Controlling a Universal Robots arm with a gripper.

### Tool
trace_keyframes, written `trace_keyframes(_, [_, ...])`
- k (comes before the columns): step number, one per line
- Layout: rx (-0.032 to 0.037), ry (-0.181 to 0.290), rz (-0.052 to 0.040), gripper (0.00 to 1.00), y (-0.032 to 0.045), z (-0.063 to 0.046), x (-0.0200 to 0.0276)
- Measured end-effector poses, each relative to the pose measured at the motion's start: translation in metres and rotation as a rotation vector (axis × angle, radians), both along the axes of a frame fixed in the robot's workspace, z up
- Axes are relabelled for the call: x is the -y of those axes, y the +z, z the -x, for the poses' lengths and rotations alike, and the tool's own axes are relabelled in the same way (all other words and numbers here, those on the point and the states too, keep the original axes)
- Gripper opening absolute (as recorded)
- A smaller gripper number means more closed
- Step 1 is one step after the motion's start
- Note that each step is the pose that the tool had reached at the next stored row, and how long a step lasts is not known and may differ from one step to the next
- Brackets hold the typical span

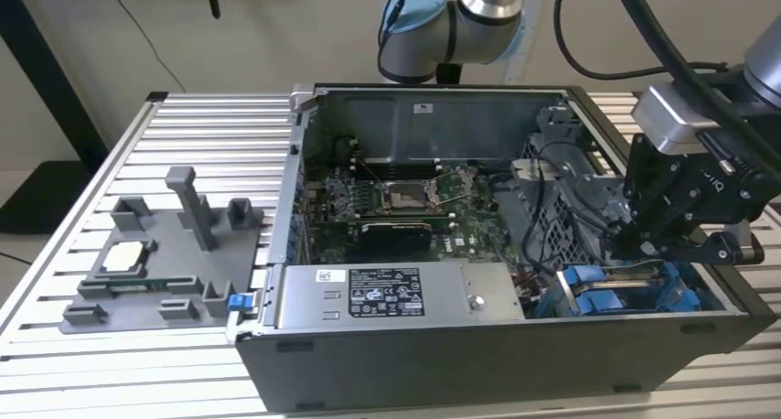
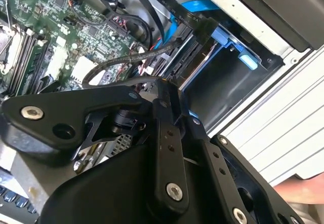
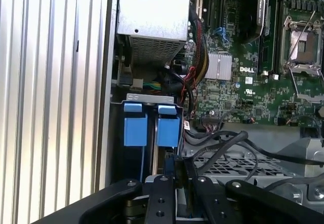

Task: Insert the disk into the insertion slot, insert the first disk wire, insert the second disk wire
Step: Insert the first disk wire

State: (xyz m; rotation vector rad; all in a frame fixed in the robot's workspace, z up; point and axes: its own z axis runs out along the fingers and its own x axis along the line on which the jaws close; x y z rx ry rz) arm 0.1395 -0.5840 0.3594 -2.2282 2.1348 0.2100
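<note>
Print on white label (image 1: 383, 294) of power-supply box (image 1: 482, 302) too small to read; motherboard (image 3: 228, 97) markings likewise, except the maker's logo.

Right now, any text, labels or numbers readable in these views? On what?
Power-supply label: black print, too small to read.
Back-wall sticker: too small to read.
Motherboard: a white maker's logo, not quoted here.
Board stickers: too small to read.
No other readable text.
</note>
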Motion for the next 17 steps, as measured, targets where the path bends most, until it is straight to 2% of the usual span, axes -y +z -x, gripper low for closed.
trace_keyframes(8, [0.0, 0.0, -0.0002, 0.0, -0.0014, 0.0, 0.0])
trace_keyframes(15, [0.0, 0.0, -0.0001, 0.0, -0.0089, -0.0004, 0.0])
trace_keyframes(17, [0.0, 0.0, -0.0009, 0.0, -0.009, -0.0017, 0.0])
